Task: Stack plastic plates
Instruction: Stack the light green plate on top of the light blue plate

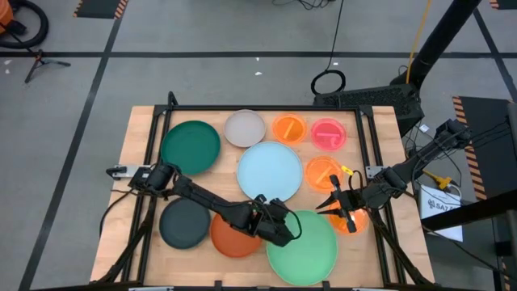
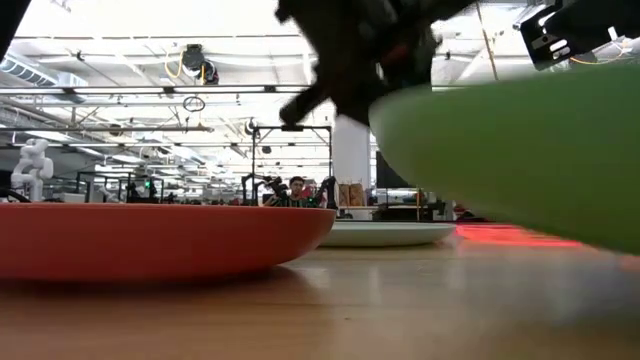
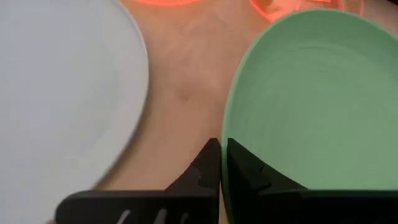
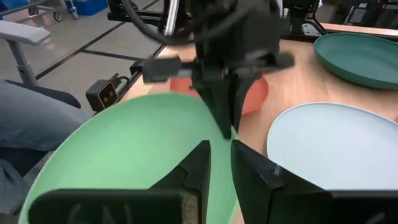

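The light green plate [image 1: 307, 250] sits near the table's near edge, and in the low view the light green plate [image 2: 520, 150] is tilted with its left rim raised. My left gripper [image 1: 279, 228] is shut on that left rim. My right gripper [image 1: 338, 206] hovers at the plate's far-right rim, above a small translucent orange plate [image 1: 354, 221]. In its wrist view the right gripper [image 4: 221, 165] is open by a narrow gap, and the green rim [image 4: 231, 186] shows in the gap. Whether it touches, I cannot tell. The light blue plate [image 1: 271, 171] lies just beyond. My left gripper pinches the light green plate's left rim [image 3: 229, 134], with one finger inside the dish and one outside. The fingers come from the table's left. That rim is raised off the table, so the plate tilts; its right side is low.
The rust-orange plate [image 1: 233, 236] and dark grey plate [image 1: 184, 224] lie left of the green one. The dark green plate [image 1: 191, 147], beige plate [image 1: 245, 128], small orange plate [image 1: 289, 128] and pink plate [image 1: 328, 133] line the far side. Another small orange plate [image 1: 323, 172] lies by the blue plate.
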Tool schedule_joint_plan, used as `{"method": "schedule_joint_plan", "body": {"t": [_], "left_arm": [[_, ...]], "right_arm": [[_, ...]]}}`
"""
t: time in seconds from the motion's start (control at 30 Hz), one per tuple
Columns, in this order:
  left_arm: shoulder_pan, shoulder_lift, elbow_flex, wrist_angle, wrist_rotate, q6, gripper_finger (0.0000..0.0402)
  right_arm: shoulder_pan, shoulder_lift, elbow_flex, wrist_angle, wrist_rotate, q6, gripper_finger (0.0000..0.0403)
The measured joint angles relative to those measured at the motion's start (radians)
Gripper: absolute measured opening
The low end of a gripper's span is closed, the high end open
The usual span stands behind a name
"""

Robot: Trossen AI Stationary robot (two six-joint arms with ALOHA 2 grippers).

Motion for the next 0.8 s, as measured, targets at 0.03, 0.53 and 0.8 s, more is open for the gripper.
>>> {"method": "schedule_joint_plan", "body": {"t": [0.03,0.53,0.8], "left_arm": [[0.003,0.000,0.029,-0.036,0.001,0.014,0.0010],[0.032,-0.016,0.452,-0.716,-0.316,0.420,0.0010],[0.087,-0.106,0.440,-0.932,-0.456,0.478,0.0010]], "right_arm": [[0.000,0.000,0.000,-0.001,0.000,0.000,0.0057],[0.000,0.000,0.000,0.000,0.027,0.000,0.0057],[-0.002,0.000,0.000,0.000,0.162,0.000,0.0057]]}}
